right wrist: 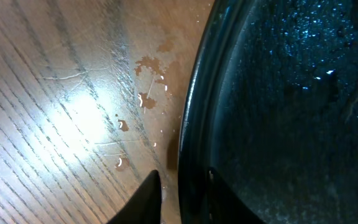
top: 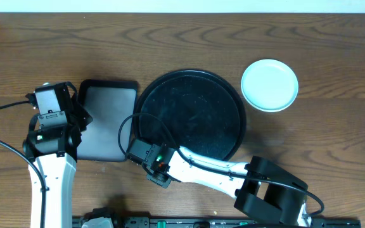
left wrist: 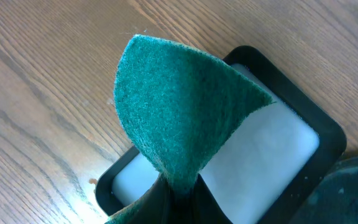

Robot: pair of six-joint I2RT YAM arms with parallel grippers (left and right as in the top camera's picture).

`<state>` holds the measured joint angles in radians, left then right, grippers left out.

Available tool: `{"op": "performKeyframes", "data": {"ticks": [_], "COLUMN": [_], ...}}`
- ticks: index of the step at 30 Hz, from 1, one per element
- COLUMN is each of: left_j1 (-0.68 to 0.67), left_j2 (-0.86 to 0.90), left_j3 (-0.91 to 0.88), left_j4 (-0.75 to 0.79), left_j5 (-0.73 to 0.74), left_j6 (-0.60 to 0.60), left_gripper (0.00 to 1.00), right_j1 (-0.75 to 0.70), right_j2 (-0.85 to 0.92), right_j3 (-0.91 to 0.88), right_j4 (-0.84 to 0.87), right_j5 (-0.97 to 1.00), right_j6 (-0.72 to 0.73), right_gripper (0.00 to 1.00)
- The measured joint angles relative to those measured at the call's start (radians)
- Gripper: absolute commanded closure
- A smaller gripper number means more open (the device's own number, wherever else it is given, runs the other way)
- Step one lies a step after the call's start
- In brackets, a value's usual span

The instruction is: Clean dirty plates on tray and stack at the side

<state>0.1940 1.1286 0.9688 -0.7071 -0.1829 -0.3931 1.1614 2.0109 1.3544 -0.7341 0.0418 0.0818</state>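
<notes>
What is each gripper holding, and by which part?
Left gripper pinches the green scouring pad at its lower end. Right gripper straddles the tray rim; grip cannot be told.

Round glossy black tray (top: 192, 114) flat mid-worktop, surface wet. Pale mint-blue plate (top: 269, 84) just beside it at 2 o'clock, no smears.

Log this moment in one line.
left tool: shut on sponge | right tool: straddling tray rim | plate: beside tray
</notes>
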Motion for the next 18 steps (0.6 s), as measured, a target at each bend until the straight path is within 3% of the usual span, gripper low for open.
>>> {"op": "performKeyframes", "data": {"ticks": [6,12,18], "left_j1": [0.000,0.000,0.000], "left_j2": [0.000,0.000,0.000], "left_j3": [0.000,0.000,0.000], "left_j4": [0.000,0.000,0.000], "left_j5": [0.000,0.000,0.000], "left_j6": [0.000,0.000,0.000], "left_gripper": [0.92,0.92,0.92], "right_j1": [0.000,-0.001,0.002], "right_j2": [0.000,0.000,-0.003], "right_j3": [0.000,0.000,0.000], "right_j4": [0.000,0.001,0.008], "right_j5": [0.003,0.008,0.016], "right_j6": [0.002,-0.005,-0.007], "right_gripper": [0.79,0.91,0.93]}}
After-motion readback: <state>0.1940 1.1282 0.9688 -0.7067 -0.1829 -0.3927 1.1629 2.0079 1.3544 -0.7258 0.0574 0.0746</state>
